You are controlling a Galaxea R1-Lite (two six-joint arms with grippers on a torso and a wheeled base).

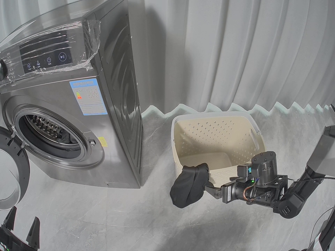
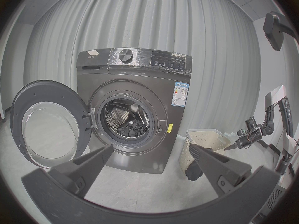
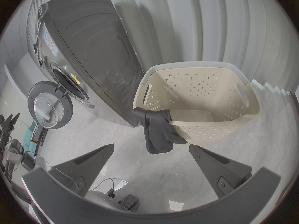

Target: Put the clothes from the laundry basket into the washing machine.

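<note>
While the crumpled black cloth garment [image 1: 190, 189] is hanging over the rim of the cream perforated plastic laundry basket [image 1: 216, 140] at its 7 o'clock corner, I am holding the right gripper [image 3: 150, 147] wide and empty just beside it. I am judging that a shallow pinch is risking dragging it onto the floor [image 1: 139, 220], or tipping the basket, before it is reaching the grey metal front-loading washing machine [image 1: 69, 122] standing open-doored at 9 o'clock.

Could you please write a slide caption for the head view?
Open right gripper close to a black garment draped over the laundry basket rim, washing machine door open.
</note>
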